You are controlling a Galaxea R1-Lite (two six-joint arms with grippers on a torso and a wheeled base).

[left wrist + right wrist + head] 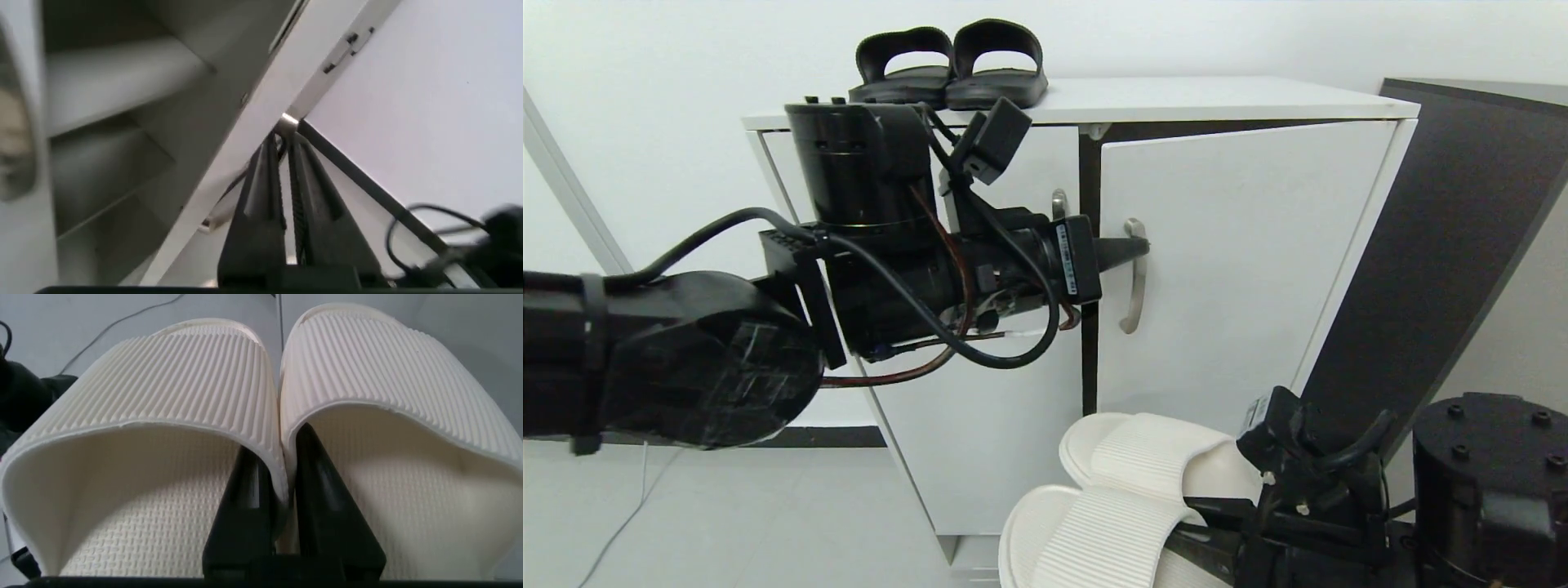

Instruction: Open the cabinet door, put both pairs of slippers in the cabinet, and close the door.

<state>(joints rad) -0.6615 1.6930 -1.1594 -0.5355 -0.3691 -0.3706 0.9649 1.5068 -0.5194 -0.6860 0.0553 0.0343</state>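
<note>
A white cabinet (pixel 1241 261) stands ahead, its right door slightly ajar. My left gripper (pixel 1134 243) is shut on that door's metal handle (pixel 1131 302); in the left wrist view its fingers (pixel 265 188) close on the handle (pixel 286 122) beside the door's edge, with inner shelves (pixel 106 73) showing behind. A black pair of slippers (pixel 949 65) sits on the cabinet top. Low in front, my right gripper (pixel 282 469) is shut on the white slippers (pixel 180 400), pinching their two adjacent straps together. The white slippers (pixel 1119 482) hang near the cabinet's base.
A dark grey panel (pixel 1445 245) stands right of the cabinet. The left door has its own handle (pixel 1058 202). A thin cable (pixel 629 514) lies on the pale floor to the left. A white wall is behind.
</note>
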